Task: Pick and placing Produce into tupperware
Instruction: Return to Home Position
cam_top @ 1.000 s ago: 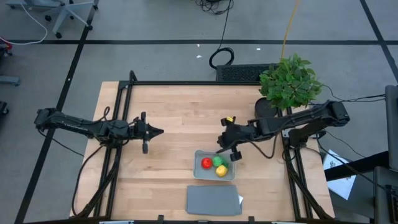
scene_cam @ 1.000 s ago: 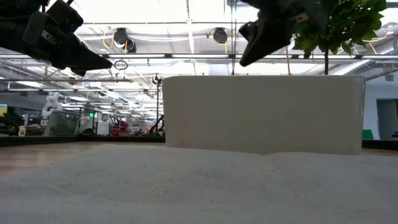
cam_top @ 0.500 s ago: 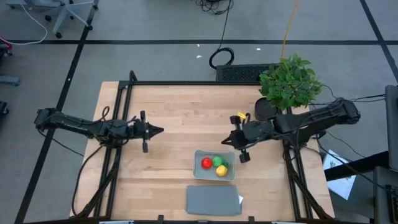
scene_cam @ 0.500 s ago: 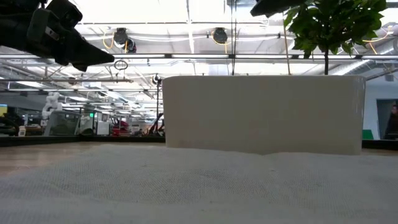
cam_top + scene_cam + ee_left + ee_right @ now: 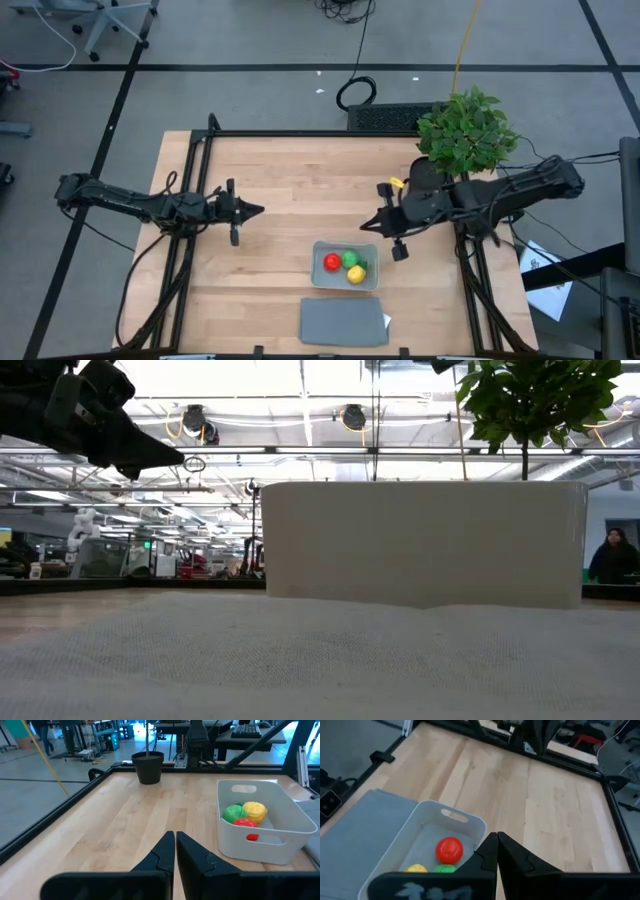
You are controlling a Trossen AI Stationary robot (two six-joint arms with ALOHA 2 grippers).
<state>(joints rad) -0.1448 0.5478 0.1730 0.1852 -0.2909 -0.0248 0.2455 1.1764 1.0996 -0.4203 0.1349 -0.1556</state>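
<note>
The tupperware (image 5: 345,282) sits on the table's near middle and fills the low view as a pale wall (image 5: 420,540). Inside it lie the red piece (image 5: 332,263), the green piece (image 5: 350,259) and the yellow piece (image 5: 356,274); the right wrist view shows the red one (image 5: 449,849), the left wrist view all three (image 5: 245,813). My right gripper (image 5: 366,227) is shut, empty, above the table just right of and beyond the container. My left gripper (image 5: 257,210) is shut, waiting over the table's left half.
A flat grey cloth (image 5: 344,322) lies at the near edge, just in front of the container. A leafy potted plant (image 5: 465,132) stands at the far right corner, close behind my right arm. Bare wood lies between the two grippers. A person (image 5: 611,555) shows in the room behind.
My right gripper has drawn back from above the container toward the table's right edge and risen, leaving the low view. The three pieces and the container have stayed put. The left arm has kept still.
</note>
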